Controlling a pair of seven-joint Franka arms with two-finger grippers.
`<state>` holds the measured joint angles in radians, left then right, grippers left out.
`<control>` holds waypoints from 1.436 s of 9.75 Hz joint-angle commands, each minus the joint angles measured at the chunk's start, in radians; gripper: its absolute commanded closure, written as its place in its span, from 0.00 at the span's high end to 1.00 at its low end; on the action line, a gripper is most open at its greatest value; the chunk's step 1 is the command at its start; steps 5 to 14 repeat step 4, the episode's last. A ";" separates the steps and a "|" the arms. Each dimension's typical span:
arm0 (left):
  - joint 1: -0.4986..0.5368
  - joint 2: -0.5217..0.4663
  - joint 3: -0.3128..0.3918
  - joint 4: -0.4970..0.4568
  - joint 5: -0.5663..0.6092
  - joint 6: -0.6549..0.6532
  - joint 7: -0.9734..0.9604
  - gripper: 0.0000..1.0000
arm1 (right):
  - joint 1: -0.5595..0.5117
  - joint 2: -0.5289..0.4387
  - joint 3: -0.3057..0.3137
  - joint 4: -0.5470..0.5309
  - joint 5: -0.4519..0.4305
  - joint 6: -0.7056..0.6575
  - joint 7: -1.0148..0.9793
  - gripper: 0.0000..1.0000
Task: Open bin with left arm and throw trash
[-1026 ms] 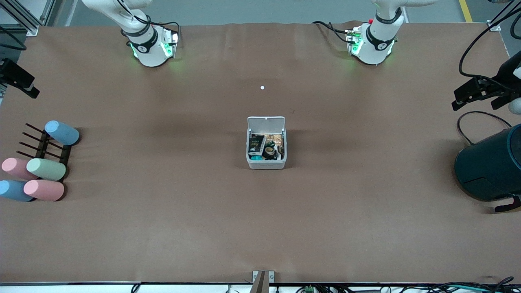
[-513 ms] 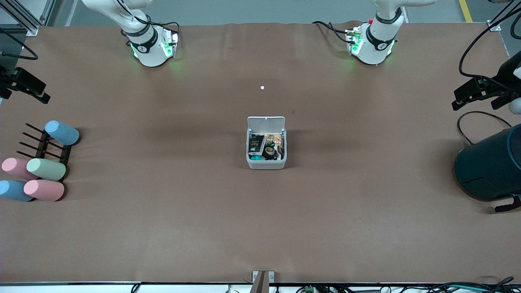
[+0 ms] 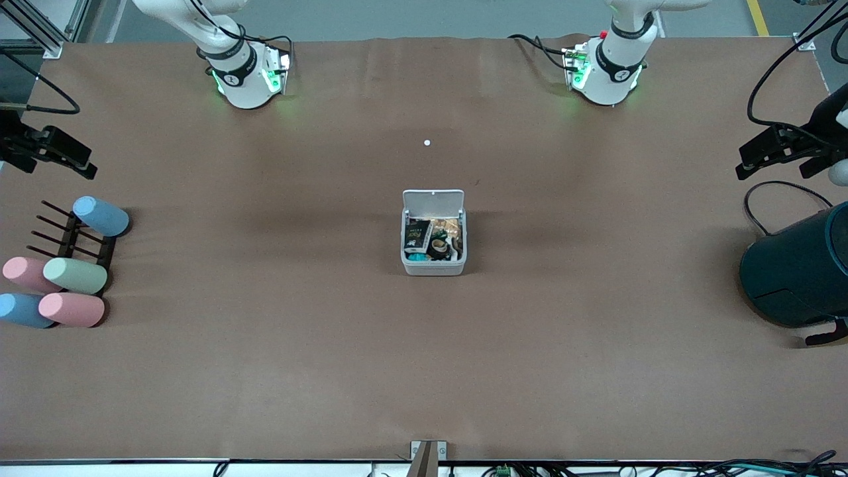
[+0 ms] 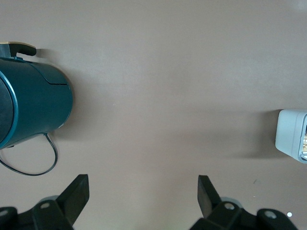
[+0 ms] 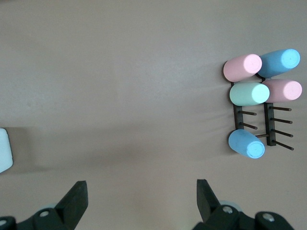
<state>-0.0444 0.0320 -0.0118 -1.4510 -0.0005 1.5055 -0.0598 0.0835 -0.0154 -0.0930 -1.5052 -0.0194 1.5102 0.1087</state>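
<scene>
The bin (image 3: pixel 434 268) stands in the middle of the table, and its hinged lid (image 3: pixel 433 199) is swung up on the side toward the robots' bases. The trash lies inside it: a black printed packet (image 3: pixel 417 235), a small black tape roll (image 3: pixel 438 247) and other scraps. My left gripper (image 3: pixel 745 162) hangs open over bare table at the left arm's end, empty (image 4: pixel 143 191), with the bin's corner (image 4: pixel 290 136) far off. My right gripper (image 3: pixel 79 162) is open and empty (image 5: pixel 142 194) over the right arm's end, and a sliver of the bin (image 5: pixel 4 151) shows there.
A large dark teal round container (image 3: pixel 795 271) (image 4: pixel 33 108) with a black cable sits at the left arm's end. Several pastel cylinders on a black peg rack (image 3: pixel 69 265) (image 5: pixel 259 96) lie at the right arm's end. A tiny white dot (image 3: pixel 427 142) lies between the bases and the bin.
My right gripper has come down a little. The left gripper, the bin and its contents have not moved.
</scene>
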 commanded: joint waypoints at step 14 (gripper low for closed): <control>0.006 0.002 -0.007 0.017 0.007 -0.011 -0.012 1.00 | 0.001 -0.018 0.007 -0.020 0.015 0.015 -0.011 1.00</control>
